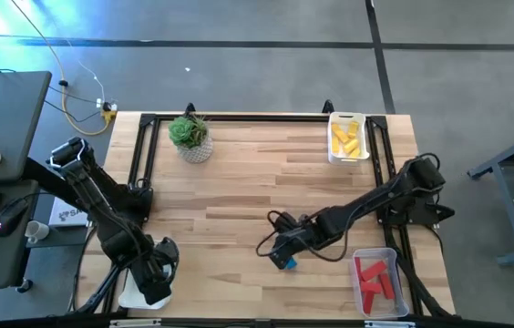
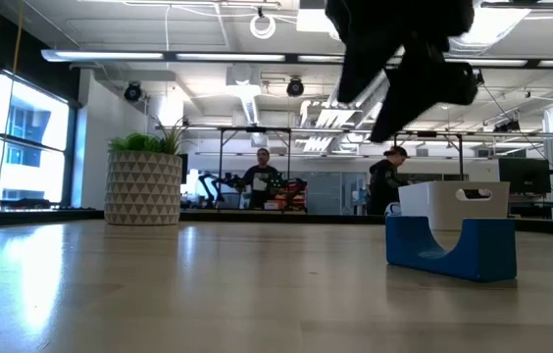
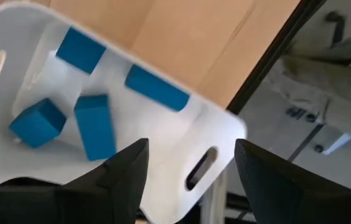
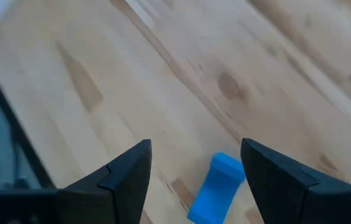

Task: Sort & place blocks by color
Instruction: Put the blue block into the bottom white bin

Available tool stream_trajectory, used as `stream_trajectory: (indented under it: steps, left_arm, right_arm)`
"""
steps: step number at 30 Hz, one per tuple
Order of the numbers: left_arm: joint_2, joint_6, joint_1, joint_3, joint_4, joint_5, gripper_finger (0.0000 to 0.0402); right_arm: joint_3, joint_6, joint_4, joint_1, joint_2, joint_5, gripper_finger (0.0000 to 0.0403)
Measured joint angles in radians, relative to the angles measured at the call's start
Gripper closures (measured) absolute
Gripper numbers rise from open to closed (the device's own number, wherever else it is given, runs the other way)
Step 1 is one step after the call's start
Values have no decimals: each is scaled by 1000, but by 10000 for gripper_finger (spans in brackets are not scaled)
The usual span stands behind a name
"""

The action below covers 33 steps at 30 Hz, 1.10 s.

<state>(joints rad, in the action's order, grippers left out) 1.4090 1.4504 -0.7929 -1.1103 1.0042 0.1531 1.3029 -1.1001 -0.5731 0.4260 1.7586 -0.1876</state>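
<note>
With its fingers spread, the right gripper (image 1: 283,256) hovers over the last loose blue block (image 1: 286,264) at lower centre of the high view, and descending off-centre could knock it aside, while the left gripper (image 1: 159,276), also spread, waits over the white tray (image 3: 163,134) of blue blocks.

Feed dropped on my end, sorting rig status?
Right gripper jaws open, over the last loose blue block. Left gripper jaws open, empty, above the white tray holding four blue blocks. Nothing in the way.
</note>
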Motion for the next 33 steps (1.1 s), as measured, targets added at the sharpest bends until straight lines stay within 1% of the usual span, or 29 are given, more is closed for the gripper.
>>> stream_trajectory:
  steps: [5, 8, 11, 14, 20, 24, 29, 33]
  left_arm:
    - [0, 5, 22, -32, 0, -29, 179]
    - [0, 5, 36, -52, 0, -48, 179]
    - [0, -7, 51, -72, -1, -97, 179]
    - [0, -39, 70, -87, -6, -145, 179]
    - [0, -101, 126, -94, -9, -176, 179]
    - [0, -143, 174, -94, -19, -217, 179]
    - [0, -227, 242, -94, -65, -276, 179]
    - [0, -315, 300, -94, -129, -332, 179]
  right_arm:
    - [0, -48, -42, 7, 57, 41, 169]
    - [0, -67, -79, 14, 82, 46, 169]
    - [0, -74, -93, 20, 104, 46, 169]
    - [0, -78, -92, 20, 120, 42, 169]
    - [-1, -97, -101, 20, 129, 30, 169]
    - [-10, -113, -107, 19, 129, 22, 169]
    - [-10, -116, -95, 19, 144, 24, 169]
    - [-10, -117, -73, 19, 167, 48, 169]
